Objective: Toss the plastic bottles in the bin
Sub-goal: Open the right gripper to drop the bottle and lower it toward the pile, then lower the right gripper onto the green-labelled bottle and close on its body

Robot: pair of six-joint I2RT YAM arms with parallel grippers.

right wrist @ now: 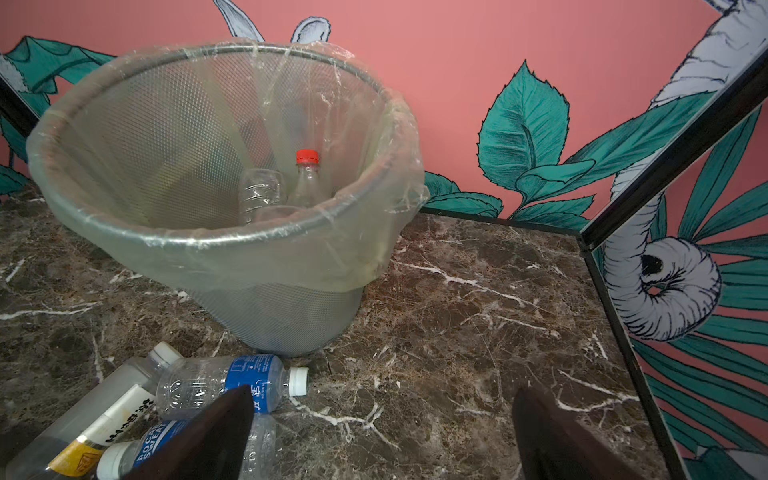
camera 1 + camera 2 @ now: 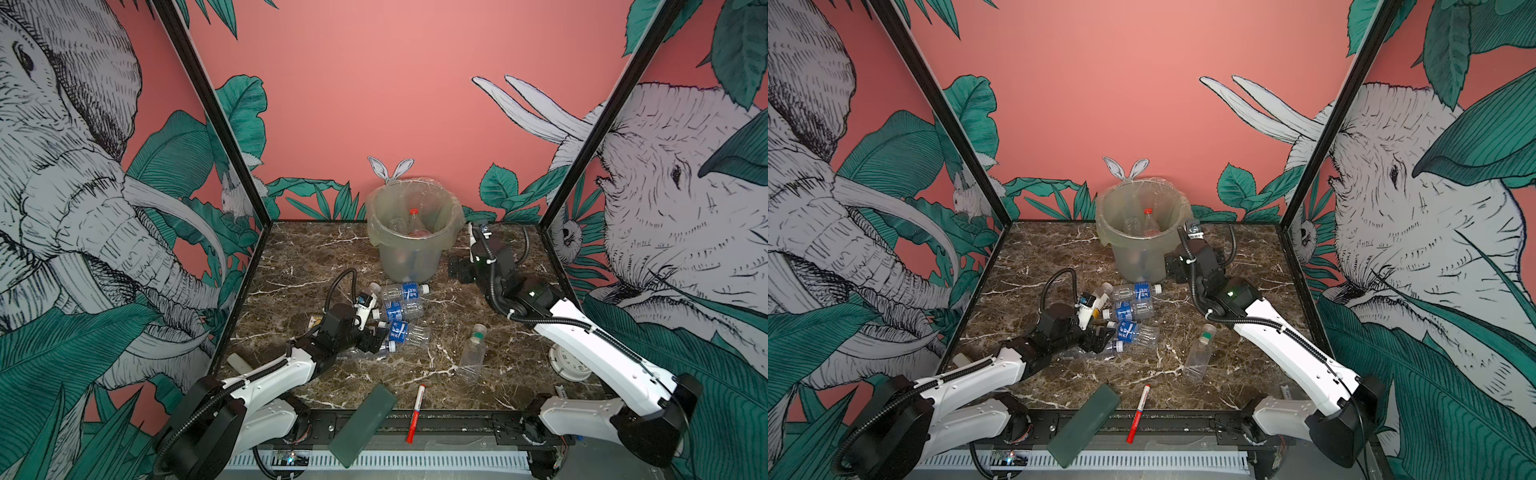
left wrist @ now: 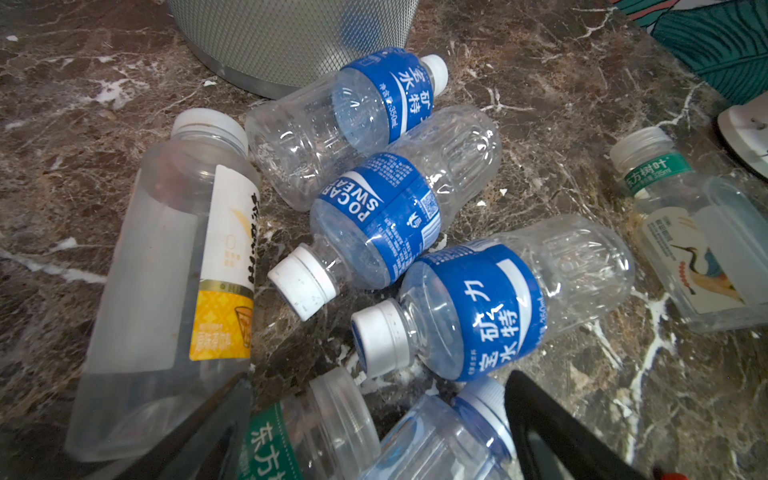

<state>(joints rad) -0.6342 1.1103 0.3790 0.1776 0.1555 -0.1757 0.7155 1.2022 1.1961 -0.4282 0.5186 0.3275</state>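
The left gripper hangs low, jaws spread wide and unclamped, over the plastic bottles heaped mid-table. Three are clear and ribbed with blue labels, and one is frosted with a yellow-white label. The bare marble table lies open to their left. Just behind stands the bin, mesh-walled and bag-lined, holding a red-capped bottle. One green-necked bottle lies apart. The right gripper, jaws wide and empty, hovers beside the bin.

Salmon-pink walls with elephant and leaf murals, brown marble tabletop
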